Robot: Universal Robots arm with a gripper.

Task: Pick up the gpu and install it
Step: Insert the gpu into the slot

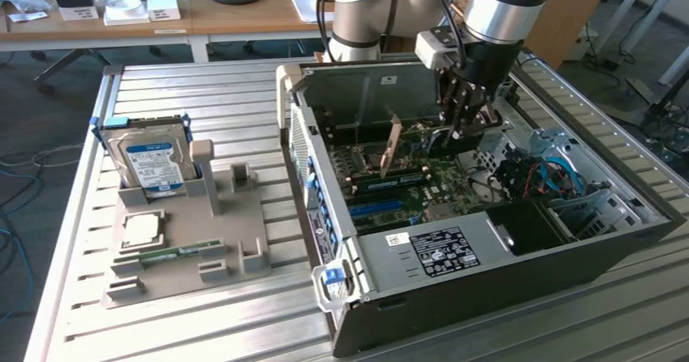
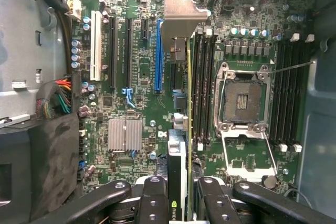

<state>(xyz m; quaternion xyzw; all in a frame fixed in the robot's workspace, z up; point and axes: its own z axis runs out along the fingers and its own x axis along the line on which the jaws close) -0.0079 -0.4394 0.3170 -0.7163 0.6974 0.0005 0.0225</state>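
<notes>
Exterior, hard to see: I can't make out what sits between the tips. The gripper [image 1: 470,132] is sunk in the open computer case [image 1: 485,273], among its parts.
Exterior, materials: the case is black sheet metal and stands on a ribbed metal table [image 1: 248,314].
Exterior, surroundings: at the exterior view's left a grey moulded tray [image 1: 231,245] holds an upright hard drive [image 1: 151,164] with a blue-white label.
Wrist, hard to see: the gpu [image 2: 187,103] shows edge-on, a thin strip. I can't tell whether it touches the board.
Wrist, grip: the black fingers [image 2: 152,198] are clamped on the gpu, one on each face.
Wrist, materials: silver bracket [image 2: 181,14] on the gpu's far end, over the green motherboard [image 2: 139,77].
Wrist, surroundings: the gpu hangs between the blue slot [image 2: 158,56] and the black memory slots [image 2: 202,77]. The steel-framed CPU socket [image 2: 244,100] lies beyond them.
</notes>
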